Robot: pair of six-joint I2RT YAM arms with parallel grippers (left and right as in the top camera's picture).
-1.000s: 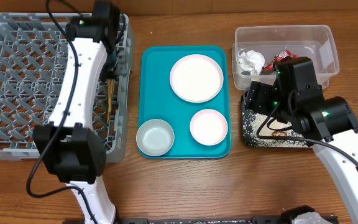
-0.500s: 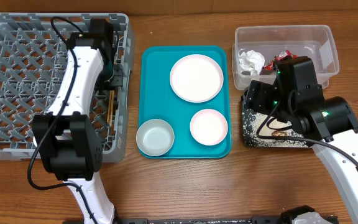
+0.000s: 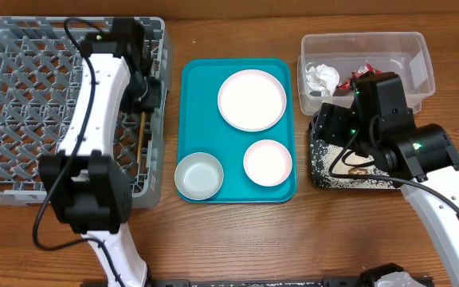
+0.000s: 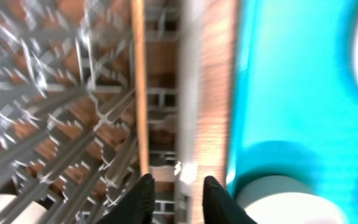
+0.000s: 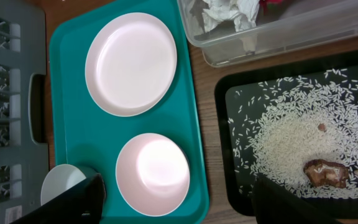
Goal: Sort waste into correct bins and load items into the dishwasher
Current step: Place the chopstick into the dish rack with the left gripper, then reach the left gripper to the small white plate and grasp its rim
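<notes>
You are well along: the shiny red wrapper [image 3: 362, 72] and crumpled paper wad [image 3: 320, 77] are sitting in the clear tub [image 3: 421, 46], rice grains [image 5: 291, 134] are lying on the black tray [image 5: 221, 155], and a thin wooden chopstick [image 4: 140, 93] is resting in the grey lattice rack [image 3: 22, 96]. The smooth round plate [image 3: 252, 99], dish [image 3: 267, 162] and bowl [image 3: 198, 175] are waiting on the teal tray [image 3: 202, 76]. The left fingers [image 4: 143, 198] and right fingers [image 5: 79, 202] are hanging spread and empty.

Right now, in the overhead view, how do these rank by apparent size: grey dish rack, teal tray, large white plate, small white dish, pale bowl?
1. grey dish rack
2. teal tray
3. large white plate
4. small white dish and pale bowl: they look about alike, so not ranked.
</notes>
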